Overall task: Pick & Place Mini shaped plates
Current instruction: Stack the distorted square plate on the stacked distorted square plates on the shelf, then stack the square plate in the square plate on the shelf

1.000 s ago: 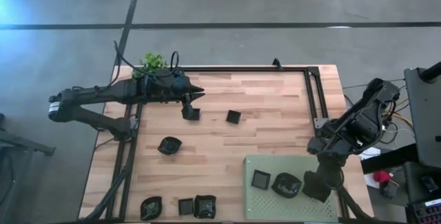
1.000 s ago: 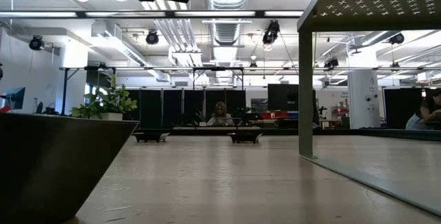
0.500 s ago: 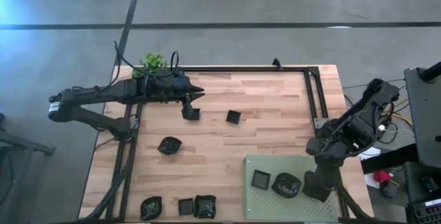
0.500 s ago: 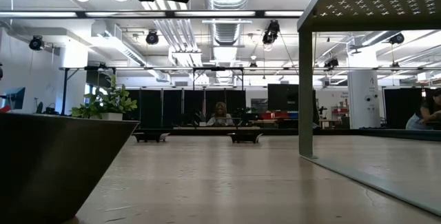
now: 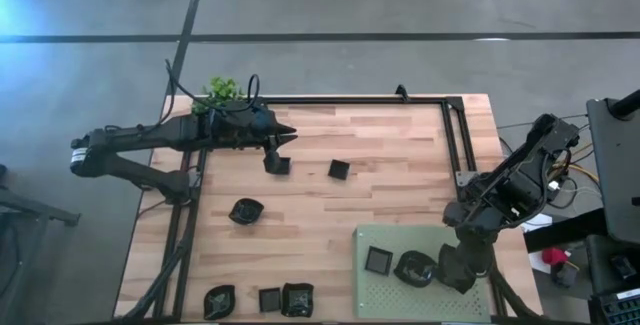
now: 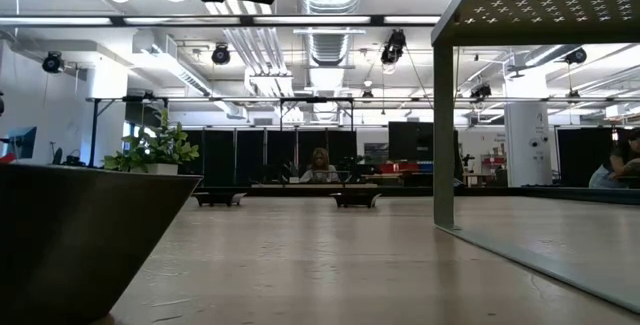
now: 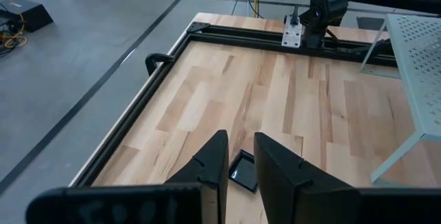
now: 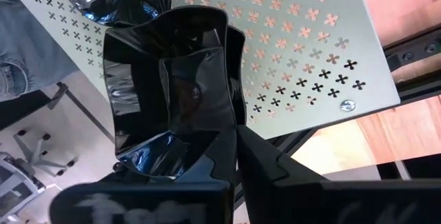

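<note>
A camera overhead looks straight down on the whole table (image 5: 400, 155), another sits level at tabletop height facing the room, and 2 wrist cameras peer closely past their own fingers.

**Gloss on black, grain on pale wood**

A wavy-rimmed mini plate (image 8: 169, 89) shines glossy black, mirror-like, against a matt pale-green perforated metal mat (image 8: 303, 38). The table (image 5: 390, 190) shows smooth, light butcher-block wood framed by matt black metal rails (image 7: 207, 32). Gripper fingers (image 7: 279, 165) look like dull, dark plastic.
</note>
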